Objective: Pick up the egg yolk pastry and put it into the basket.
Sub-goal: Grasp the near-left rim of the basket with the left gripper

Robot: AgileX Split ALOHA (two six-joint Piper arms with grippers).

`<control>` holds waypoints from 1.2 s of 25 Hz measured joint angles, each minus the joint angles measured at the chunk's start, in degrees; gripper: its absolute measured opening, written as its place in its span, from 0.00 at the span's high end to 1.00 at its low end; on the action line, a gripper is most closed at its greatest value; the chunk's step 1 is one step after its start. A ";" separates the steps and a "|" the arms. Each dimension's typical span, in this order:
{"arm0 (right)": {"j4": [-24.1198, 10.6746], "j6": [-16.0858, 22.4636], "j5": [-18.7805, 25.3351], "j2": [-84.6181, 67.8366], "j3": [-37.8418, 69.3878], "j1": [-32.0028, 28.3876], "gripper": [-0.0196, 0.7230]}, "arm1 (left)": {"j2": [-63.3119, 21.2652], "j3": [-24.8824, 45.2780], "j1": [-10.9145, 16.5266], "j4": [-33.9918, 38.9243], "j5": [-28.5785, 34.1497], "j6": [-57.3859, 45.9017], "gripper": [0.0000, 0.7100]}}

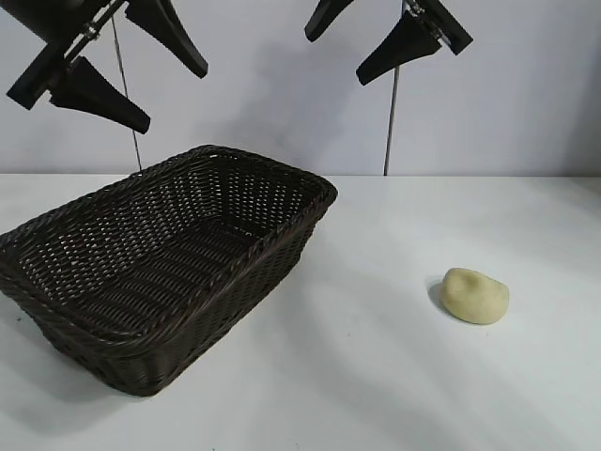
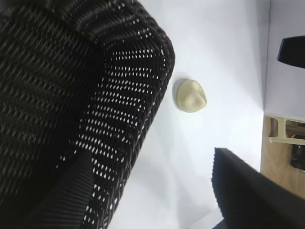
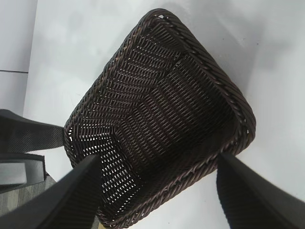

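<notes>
The egg yolk pastry [image 1: 475, 295] is a small pale yellow lump lying on the white table at the right; it also shows in the left wrist view [image 2: 190, 95] beside the basket. The basket [image 1: 66, 254] is a large dark brown wicker one, empty, at the left; it fills the right wrist view [image 3: 205, 67] and the left wrist view [image 2: 143, 71]. My left gripper [image 1: 174, 94] hangs open and empty high above the basket's far side. My right gripper [image 1: 338, 56] hangs open and empty high at the back, left of and far above the pastry.
The white table [image 1: 376, 376] runs to a pale wall at the back. Two thin seams run down the wall behind the arms. In the left wrist view a wooden floor and a frame [image 2: 286, 138] show past the table's edge.
</notes>
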 joint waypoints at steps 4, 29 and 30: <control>0.00 0.00 0.00 0.00 0.00 0.00 0.31 | -4.99 1.52 0.00 8.04 0.75 -9.42 0.28; 0.12 0.00 0.07 0.00 0.00 0.00 0.31 | -13.49 36.52 0.00 16.92 -17.37 -31.35 0.28; 0.12 0.00 0.07 0.00 0.00 0.00 0.31 | -13.49 36.93 0.00 16.36 -18.12 -31.41 0.28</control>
